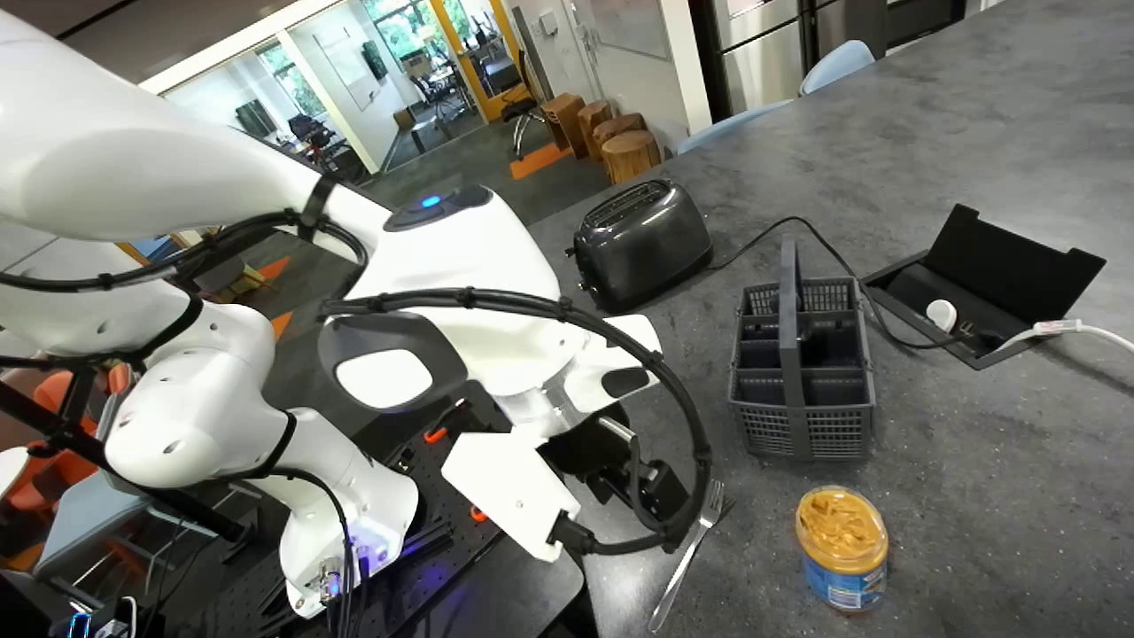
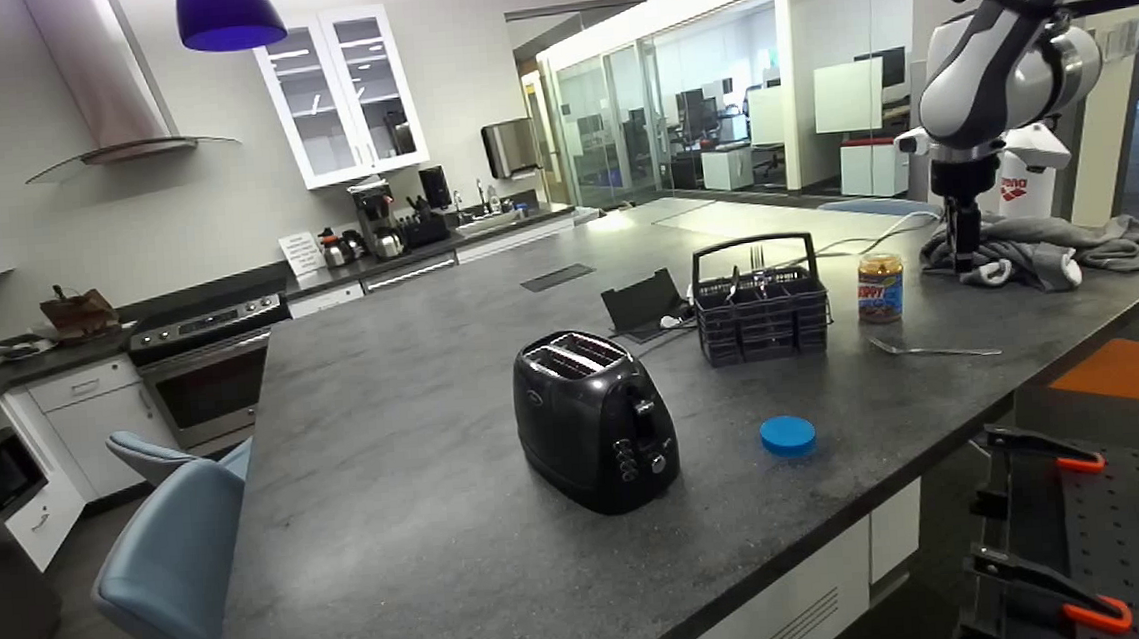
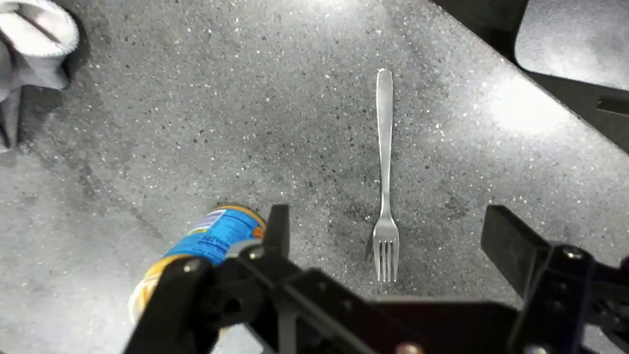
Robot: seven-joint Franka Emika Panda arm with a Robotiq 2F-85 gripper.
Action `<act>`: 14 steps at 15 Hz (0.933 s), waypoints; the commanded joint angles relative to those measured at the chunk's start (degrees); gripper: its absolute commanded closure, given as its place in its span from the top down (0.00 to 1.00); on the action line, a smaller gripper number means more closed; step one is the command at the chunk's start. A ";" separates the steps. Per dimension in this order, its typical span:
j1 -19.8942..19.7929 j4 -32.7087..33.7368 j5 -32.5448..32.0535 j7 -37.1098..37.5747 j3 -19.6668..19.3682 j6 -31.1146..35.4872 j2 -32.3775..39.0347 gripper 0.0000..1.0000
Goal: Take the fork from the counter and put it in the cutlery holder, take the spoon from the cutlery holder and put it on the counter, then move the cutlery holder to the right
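We see a black toaster (image 2: 587,424) in both exterior views, its cord (image 1: 788,219) running to an open black case (image 1: 997,266). Near the toaster lies a blue lid (image 2: 788,435); well apart from the toaster we find an uncapped Skippy peanut butter jar (image 2: 879,288) and, farther off, a crumpled grey towel (image 2: 1025,242). In an exterior view, wooden stump stools (image 1: 631,155) stand beyond the toaster
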 commanded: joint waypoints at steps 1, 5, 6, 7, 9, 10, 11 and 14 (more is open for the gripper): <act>-1.16 1.36 8.46 -12.78 1.46 5.13 6.01 1.00; -0.87 2.38 21.75 -27.78 2.72 7.12 9.25 1.00; -0.07 0.62 18.33 -24.19 1.38 6.86 7.44 1.00; -0.07 1.05 19.89 -25.80 1.65 6.86 8.09 1.00; -0.07 1.72 20.28 -26.03 1.90 6.86 8.91 1.00; -0.07 1.84 20.29 -26.03 1.91 6.86 9.05 1.00; -0.01 1.33 20.74 -26.03 2.13 8.74 9.59 1.00; -0.64 -0.51 24.32 -28.94 3.49 10.81 9.30 1.00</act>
